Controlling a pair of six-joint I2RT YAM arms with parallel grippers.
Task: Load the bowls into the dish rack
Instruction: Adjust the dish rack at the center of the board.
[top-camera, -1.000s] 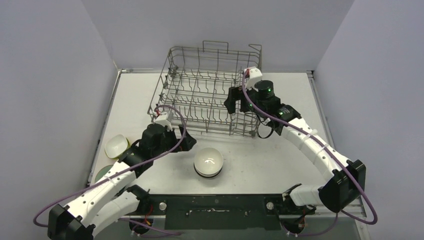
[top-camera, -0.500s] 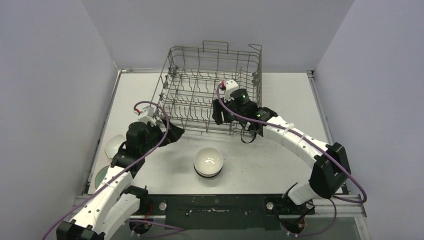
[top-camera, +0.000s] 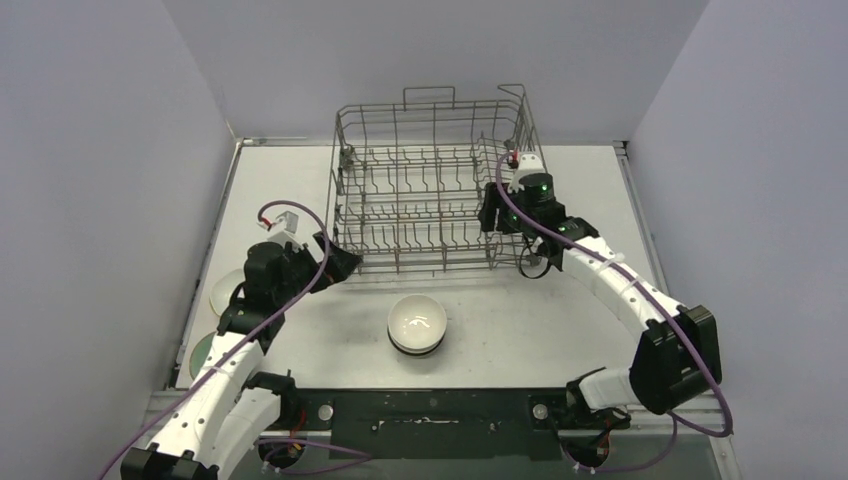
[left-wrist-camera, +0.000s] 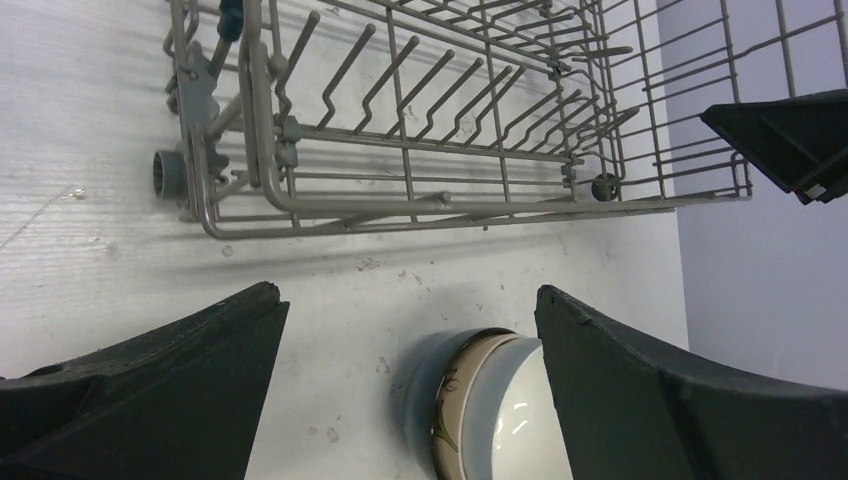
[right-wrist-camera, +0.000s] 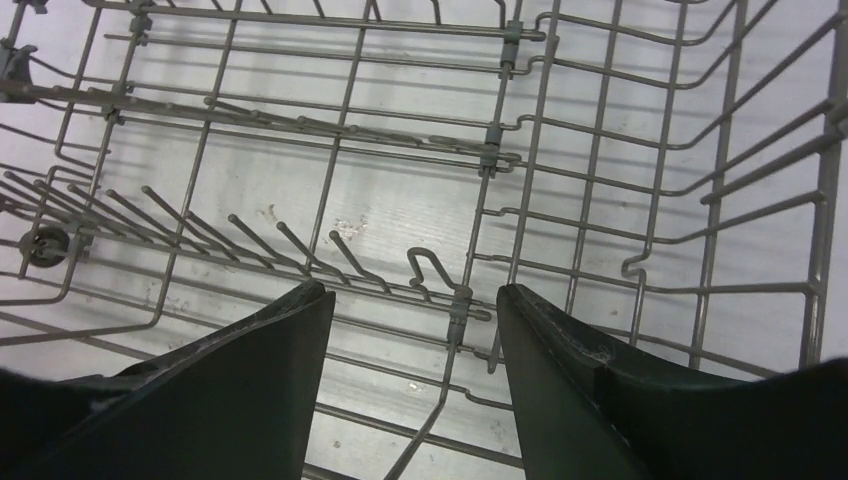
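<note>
Left pincer (left-wrist-camera: 407, 295) wide open, empty; white bowl (left-wrist-camera: 495, 410) just ahead. Advise gripping top rim only. Right pincer (right-wrist-camera: 412, 290) open, empty.

You find no writing, label, brand, number or sign that can be read in any view. The bowl (left-wrist-camera: 490, 400) on the surface (left-wrist-camera: 100, 250) carries a painted pattern on its outer wall, but it forms no letters you can make out.
</note>
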